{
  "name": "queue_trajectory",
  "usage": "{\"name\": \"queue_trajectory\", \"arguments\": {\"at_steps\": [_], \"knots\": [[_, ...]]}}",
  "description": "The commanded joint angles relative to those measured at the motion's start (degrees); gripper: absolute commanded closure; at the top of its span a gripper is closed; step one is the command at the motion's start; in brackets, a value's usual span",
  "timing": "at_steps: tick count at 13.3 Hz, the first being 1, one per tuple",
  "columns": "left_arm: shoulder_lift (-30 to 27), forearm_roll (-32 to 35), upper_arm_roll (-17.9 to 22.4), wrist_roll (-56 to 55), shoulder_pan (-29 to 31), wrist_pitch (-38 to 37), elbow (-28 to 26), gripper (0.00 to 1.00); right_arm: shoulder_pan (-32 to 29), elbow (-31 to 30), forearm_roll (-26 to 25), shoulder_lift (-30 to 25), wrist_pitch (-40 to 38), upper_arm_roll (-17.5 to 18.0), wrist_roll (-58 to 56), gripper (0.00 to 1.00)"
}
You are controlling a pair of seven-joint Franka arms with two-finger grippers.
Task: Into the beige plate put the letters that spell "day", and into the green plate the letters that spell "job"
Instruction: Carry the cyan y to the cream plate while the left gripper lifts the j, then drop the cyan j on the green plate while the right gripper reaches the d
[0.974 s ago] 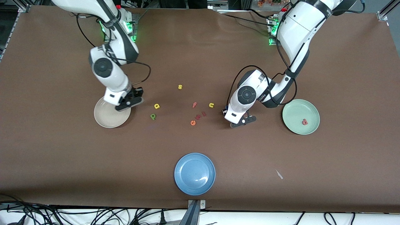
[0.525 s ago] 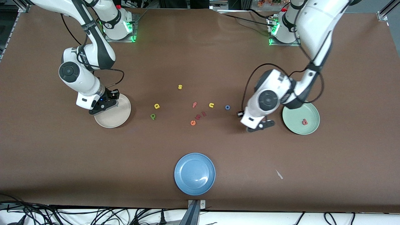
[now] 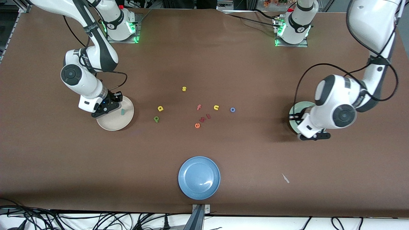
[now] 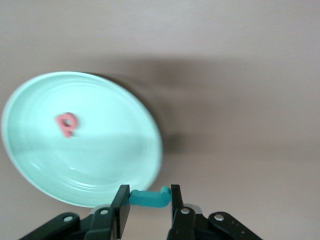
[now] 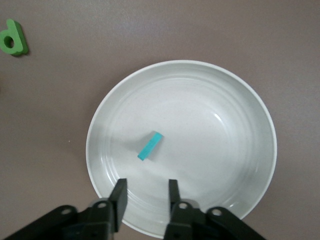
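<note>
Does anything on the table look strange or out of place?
Only a small pale scrap lying on the brown table, nearer the front camera than the green plate; it is no letter or plate.

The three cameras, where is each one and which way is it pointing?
Front view: high across the table, facing both arms' bases; shows both arms, the blue plate and loose letters.
Left wrist view: on the left arm, looking down at the green plate holding the salmon b; left gripper fingers pinch the teal j.
Right wrist view: on the right arm, looking down into the beige plate holding the teal y; right gripper fingers open.
Shared: front and right wrist views both show the beige plate.
</note>
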Motion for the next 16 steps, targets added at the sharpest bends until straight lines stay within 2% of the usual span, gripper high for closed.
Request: {"name": "queue_trajectory", "arguments": {"at_steps": [1, 2, 3, 4, 5, 8, 12, 13, 16], "knots": [[1.09, 3.77, -0.46, 6.24, 3.98, -0.38, -1.39, 0.70, -0.26, 0.96, 0.69, 0.65, 0.14, 0.71, 0.70, 0.49], [1.71, 4.66, -0.46, 6.69, 4.51, -0.29, -1.39, 0.68, 0.53, 2.01, 1.47, 1.18, 0.06, 0.72, 1.31, 0.48], [2.15, 5.62, -0.46, 6.78, 4.86, -0.12, -1.39, 0.60, 2.54, 4.19, 2.35, 2.49, -0.03, 0.72, 3.31, 0.48], [2.24, 5.81, -0.46, 6.78, 4.86, -0.11, -1.39, 0.32, 4.73, 6.83, 2.44, 4.33, -0.21, 0.72, 6.47, 0.47], [2.16, 5.81, -0.55, 6.86, 4.86, -0.20, -1.22, 0.00, 6.41, 9.29, 2.36, 6.35, -0.30, 0.72, 9.54, 0.47], [1.54, 4.14, -1.42, 4.77, 3.81, -0.38, -0.51, 0.00, 11.50, 14.66, 2.53, 10.75, -0.38, 0.63, 16.49, 0.47], [1.63, 1.68, -10.81, -15.23, 2.41, 0.15, -0.33, 0.00, 15.99, 18.62, 2.01, 16.11, 0.40, 0.36, 23.09, 0.47], [1.80, 1.59, -12.31, -20.07, 1.01, 0.50, -0.42, 0.00, 16.53, 18.89, 1.83, 17.34, 1.89, 0.19, 23.81, 0.47], [3.55, 0.80, -12.77, -31.68, -6.71, 6.45, -0.69, 0.00, 16.97, 17.93, 1.48, 18.85, 5.24, -0.16, 23.99, 0.47]]}}
